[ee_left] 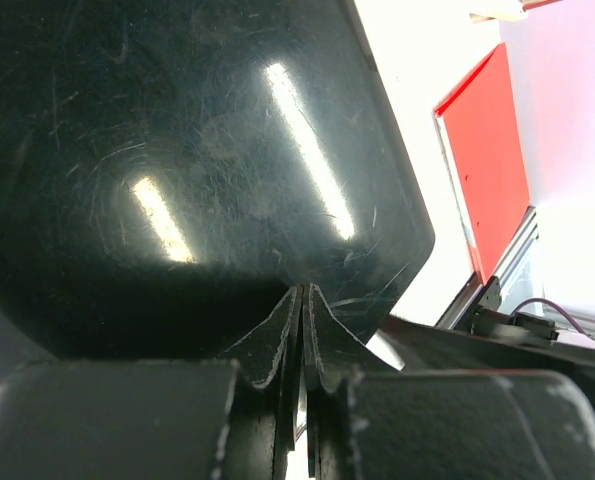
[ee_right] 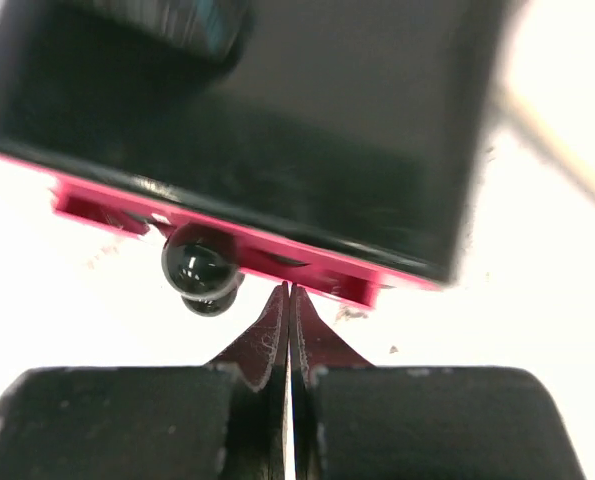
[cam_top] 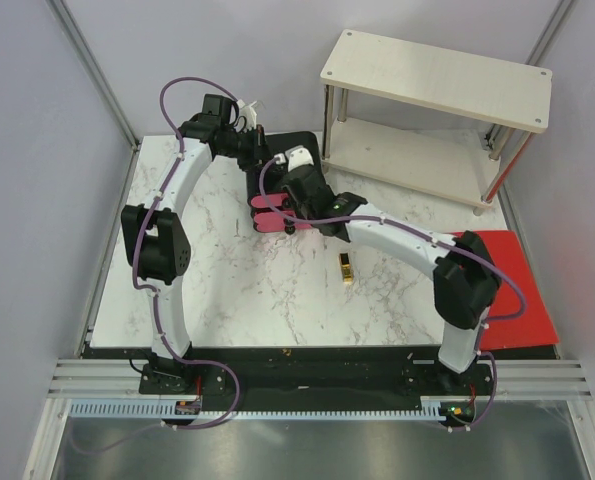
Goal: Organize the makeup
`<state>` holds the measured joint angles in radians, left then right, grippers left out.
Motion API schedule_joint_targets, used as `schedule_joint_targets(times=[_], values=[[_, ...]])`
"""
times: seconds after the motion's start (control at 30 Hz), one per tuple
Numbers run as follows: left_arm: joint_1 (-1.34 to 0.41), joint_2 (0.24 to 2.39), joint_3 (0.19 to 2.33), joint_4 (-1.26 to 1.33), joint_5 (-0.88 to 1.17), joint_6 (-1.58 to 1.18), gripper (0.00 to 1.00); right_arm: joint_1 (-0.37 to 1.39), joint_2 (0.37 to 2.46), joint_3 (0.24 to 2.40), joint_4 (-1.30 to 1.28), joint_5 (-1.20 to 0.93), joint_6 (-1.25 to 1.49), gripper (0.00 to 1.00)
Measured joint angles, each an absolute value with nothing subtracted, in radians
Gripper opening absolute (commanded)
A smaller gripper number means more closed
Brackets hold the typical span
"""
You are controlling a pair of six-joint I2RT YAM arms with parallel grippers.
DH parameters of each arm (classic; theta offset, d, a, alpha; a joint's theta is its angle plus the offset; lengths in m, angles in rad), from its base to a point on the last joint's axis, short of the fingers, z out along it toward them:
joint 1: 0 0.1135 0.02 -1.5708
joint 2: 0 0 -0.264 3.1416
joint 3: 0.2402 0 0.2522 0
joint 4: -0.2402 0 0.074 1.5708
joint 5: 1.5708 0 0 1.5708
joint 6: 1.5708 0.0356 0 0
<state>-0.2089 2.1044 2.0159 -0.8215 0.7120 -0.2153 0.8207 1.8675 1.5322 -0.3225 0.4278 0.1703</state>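
A gold-black tube (cam_top: 347,268) of makeup lies alone on the marble table (cam_top: 227,290), near the middle. Behind it stands the black box (cam_top: 307,140) with pink drawers (cam_top: 267,222) shut at the front. My left gripper (cam_top: 260,150) is over the left part of the box's top, toward the front. In the left wrist view its fingers (ee_left: 277,330) are shut with nothing between them, tips against the glossy box top (ee_left: 177,120). My right gripper (ee_right: 289,288) is shut and empty, its tips at the lower rim of a pink drawer front (ee_right: 277,255), just right of a round black knob (ee_right: 199,262).
A two-tier wooden shelf (cam_top: 437,80) stands at the back right. A flat red board (cam_top: 522,290) lies at the table's right edge and also shows in the left wrist view as the red board (ee_left: 492,150). Grey walls close in the left and back.
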Motion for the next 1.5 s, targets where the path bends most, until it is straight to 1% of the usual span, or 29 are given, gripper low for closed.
schedule_joint_targets(times=[0.13,0.2,0.27,0.33,0.47,0.53,0.67,0.83,0.93,1.1,1.33,1.5], values=[[-0.209,2.105,2.016,-0.822,0.712,-0.215,0.09,0.805,1.744,1.507,-0.312,0.436,0.208,0.00],[-0.209,2.105,2.016,-0.822,0.712,-0.215,0.09,0.779,1.697,1.506,-0.321,0.401,0.255,0.00],[-0.209,2.105,2.016,-0.822,0.712,-0.215,0.09,0.729,1.668,1.494,-0.327,0.321,0.310,0.00],[-0.209,2.105,2.016,-0.822,0.713,-0.215,0.09,0.641,1.654,1.446,-0.306,0.187,0.396,0.00],[-0.209,2.105,2.016,-0.822,0.713,-0.215,0.09,0.453,1.676,1.264,-0.210,-0.078,0.612,0.00],[-0.209,2.105,2.014,-0.822,0.713,-0.215,0.09,0.408,1.706,1.186,-0.150,-0.175,0.709,0.00],[-0.209,2.105,2.014,-0.822,0.713,-0.215,0.09,0.405,1.779,1.109,-0.031,-0.347,0.880,0.00],[-0.209,2.105,2.013,-0.822,0.713,-0.215,0.09,0.422,1.818,1.108,0.098,-0.484,0.981,0.00],[-0.209,2.105,2.013,-0.822,0.713,-0.215,0.09,0.421,1.848,1.109,0.166,-0.530,1.028,0.00],[-0.209,2.105,2.013,-0.822,0.713,-0.215,0.09,0.421,1.898,1.109,0.227,-0.548,1.074,0.00],[-0.209,2.104,2.013,-0.822,0.713,-0.215,0.09,0.421,1.959,1.141,0.249,-0.539,1.106,0.00],[-0.209,2.100,2.008,-0.822,0.713,-0.215,0.09,0.428,1.966,1.150,0.247,-0.546,1.122,0.00]])
